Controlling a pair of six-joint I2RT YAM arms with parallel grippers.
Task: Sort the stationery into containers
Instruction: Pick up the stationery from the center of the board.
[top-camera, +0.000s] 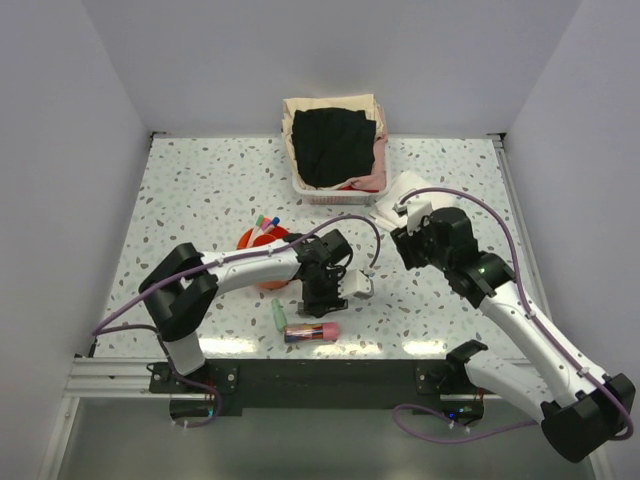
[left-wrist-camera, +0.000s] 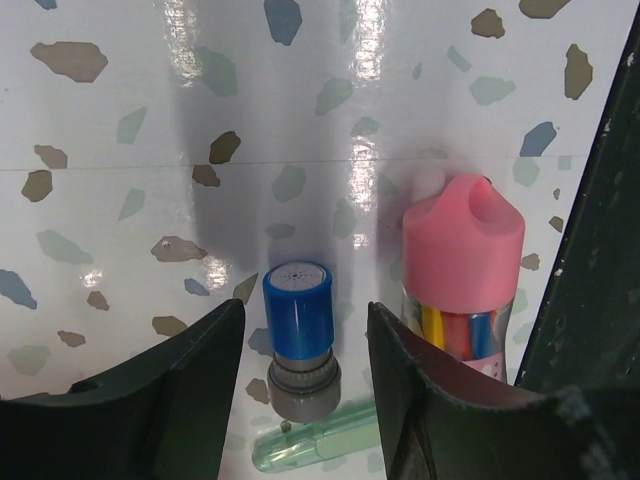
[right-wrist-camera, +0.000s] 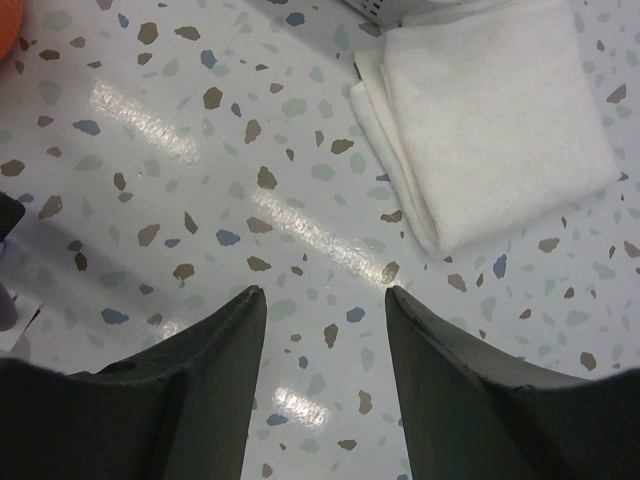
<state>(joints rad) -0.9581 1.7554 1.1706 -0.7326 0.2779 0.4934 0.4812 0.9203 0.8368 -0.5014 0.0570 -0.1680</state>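
The left gripper (left-wrist-camera: 305, 311) is held parted around a blue-capped piece (left-wrist-camera: 297, 300) lying on its side, not yet touched, with a pink-capped tube (left-wrist-camera: 462, 250) and a green tube (left-wrist-camera: 310, 445) just beside it on the table (left-wrist-camera: 120, 200), while the right gripper (right-wrist-camera: 325, 295) is held parted and empty near a folded white cloth (right-wrist-camera: 500, 110).

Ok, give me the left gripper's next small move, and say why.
Probably close the left gripper on the blue stamp. It lies on its side, centred between the fingers, with a gap showing on each side, so the jaws are placed but not gripping. The pink-capped bottle lies outside them.
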